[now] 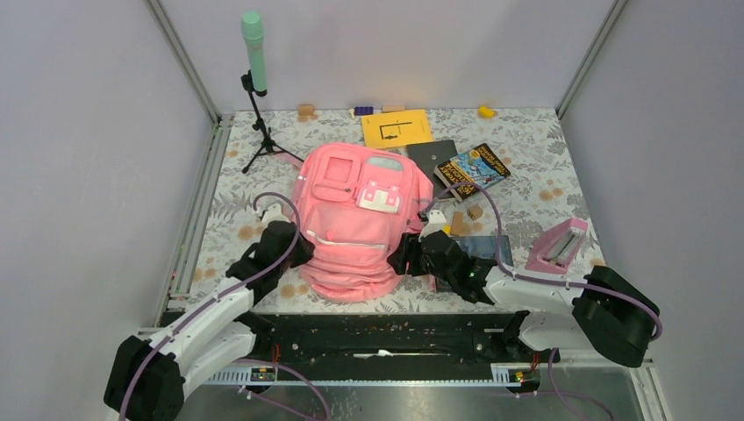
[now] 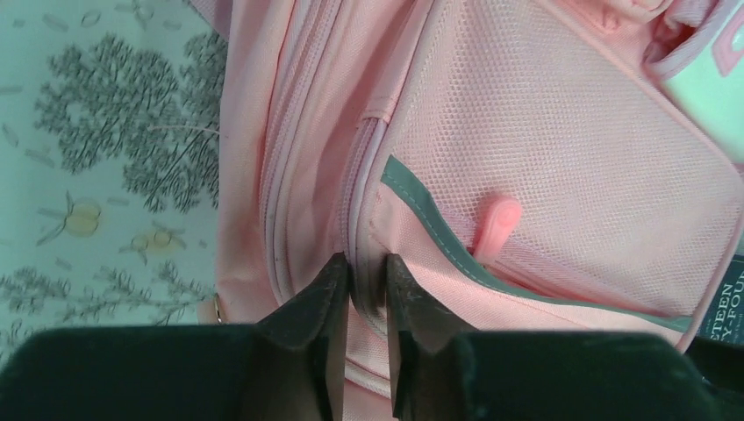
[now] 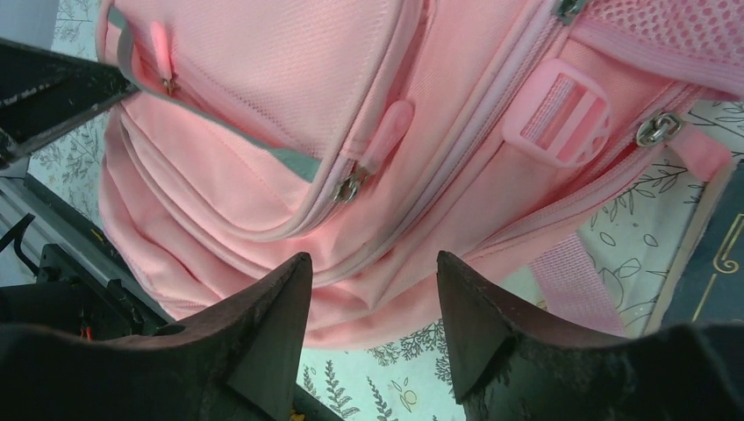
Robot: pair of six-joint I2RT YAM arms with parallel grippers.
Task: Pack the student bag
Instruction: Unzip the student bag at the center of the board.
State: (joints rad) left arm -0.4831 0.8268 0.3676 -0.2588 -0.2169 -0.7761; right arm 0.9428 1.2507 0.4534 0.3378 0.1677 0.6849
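The student bag [image 1: 351,228] lies flat in the middle of the flower-patterned table [image 1: 544,202], front pockets facing up, its top toward the back wall and its bottom end bunched near the arms' bases. The left gripper [image 2: 368,294] is at the bag's left flank with its jaws drawn nearly together on a thin ridge of pink fabric along a zip seam, so it is pinching the bag itself. Just beyond its fingers [image 2: 320,298] I see a mesh pocket edged by a grey reflective strip [image 2: 421,206], and a pink zip pull [image 2: 496,224] lying on it. The right gripper [image 3: 373,320] is at the bag's lower right side, its jaws standing well apart with nothing clamped between them; the bag's rounded bottom edge shows in the gap, and I can't tell whether either finger touches it. Above that gap a zip pull [image 3: 386,132] and a pink plastic buckle [image 3: 557,110] sit on the bag. Behind the bag lie a yellow booklet [image 1: 397,128], a dark pad [image 1: 432,154] and a colourful book [image 1: 474,169]. A small pink case [image 1: 559,246] sits off to the right, and a green-headed microphone [image 1: 253,39] stands on its tripod in the back left corner.
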